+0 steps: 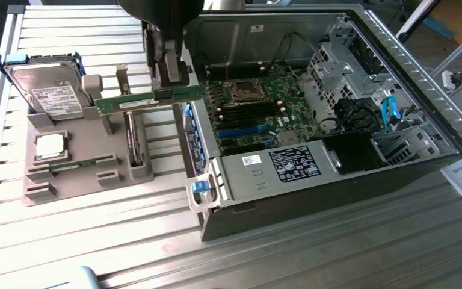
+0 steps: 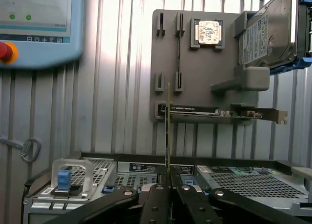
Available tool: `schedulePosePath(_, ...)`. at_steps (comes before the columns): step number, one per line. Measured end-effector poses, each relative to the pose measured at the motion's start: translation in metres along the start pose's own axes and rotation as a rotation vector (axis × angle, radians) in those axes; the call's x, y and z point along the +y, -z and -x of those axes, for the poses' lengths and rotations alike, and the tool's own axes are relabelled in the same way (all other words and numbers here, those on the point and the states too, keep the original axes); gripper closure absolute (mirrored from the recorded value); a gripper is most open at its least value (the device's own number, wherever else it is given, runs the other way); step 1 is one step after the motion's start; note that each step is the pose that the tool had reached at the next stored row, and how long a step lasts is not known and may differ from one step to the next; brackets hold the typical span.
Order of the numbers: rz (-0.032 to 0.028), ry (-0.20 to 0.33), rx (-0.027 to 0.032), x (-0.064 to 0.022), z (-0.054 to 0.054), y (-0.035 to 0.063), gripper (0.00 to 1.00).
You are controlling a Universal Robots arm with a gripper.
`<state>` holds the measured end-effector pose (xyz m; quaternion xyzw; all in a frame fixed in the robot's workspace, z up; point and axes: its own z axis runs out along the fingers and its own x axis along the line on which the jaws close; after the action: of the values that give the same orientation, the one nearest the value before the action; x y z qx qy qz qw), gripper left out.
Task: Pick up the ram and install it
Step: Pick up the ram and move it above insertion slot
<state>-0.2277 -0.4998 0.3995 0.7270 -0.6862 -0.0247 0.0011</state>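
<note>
tool (image 2: 169,183) clamping ram (image 2: 168,131), edge-on from wrist, broadside outside

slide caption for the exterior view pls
The hand holds the ram off the gray holder, beside the open computer case

Arm (image 1: 157,24) runs off the exterior view's top edge, its gripper (image 1: 164,94) covering part of the ram (image 1: 127,103). In the wrist view one end of the ram (image 2: 168,131) is buried between the fingers (image 2: 156,199); pendant (image 2: 34,24) and drive (image 2: 270,33) are cropped by the edges, the drive's label print too small to read
</note>
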Motion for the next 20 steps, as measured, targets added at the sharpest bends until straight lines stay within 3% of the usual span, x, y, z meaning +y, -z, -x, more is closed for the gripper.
schedulePosePath(9, -0.0002, 0.000, -0.0033, -0.0169, -0.001, 0.0006, 0.88)
schedulePosePath(15, -0.0004, 0.000, -0.0063, -0.0347, -0.002, 0.0013, 0.88)
schedulePosePath(20, -0.0005, 0.000, -0.0078, -0.0441, -0.003, 0.0016, 0.88)
